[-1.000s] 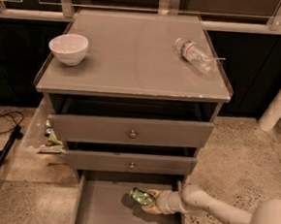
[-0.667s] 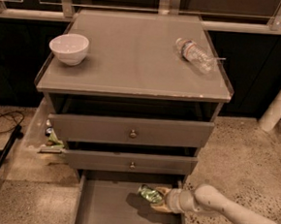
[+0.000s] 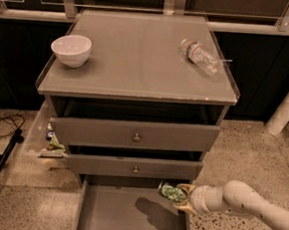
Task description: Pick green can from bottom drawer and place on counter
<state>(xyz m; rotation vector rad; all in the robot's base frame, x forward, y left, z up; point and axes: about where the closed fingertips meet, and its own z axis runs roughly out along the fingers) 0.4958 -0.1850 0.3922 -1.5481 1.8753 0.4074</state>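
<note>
Green can [image 3: 171, 191] higher now, within end effector [image 3: 179, 196] above bottom drawer [image 3: 121, 216].

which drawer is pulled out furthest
The bottom drawer, jutting well past the two knobbed drawers above. The tool hovers over its right side, gripping the green can.

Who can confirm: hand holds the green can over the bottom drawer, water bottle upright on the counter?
Wrong on the bottle: the camera view shows it lying on its side on the counter. The hand does hold the green can over the bottom drawer.
</note>
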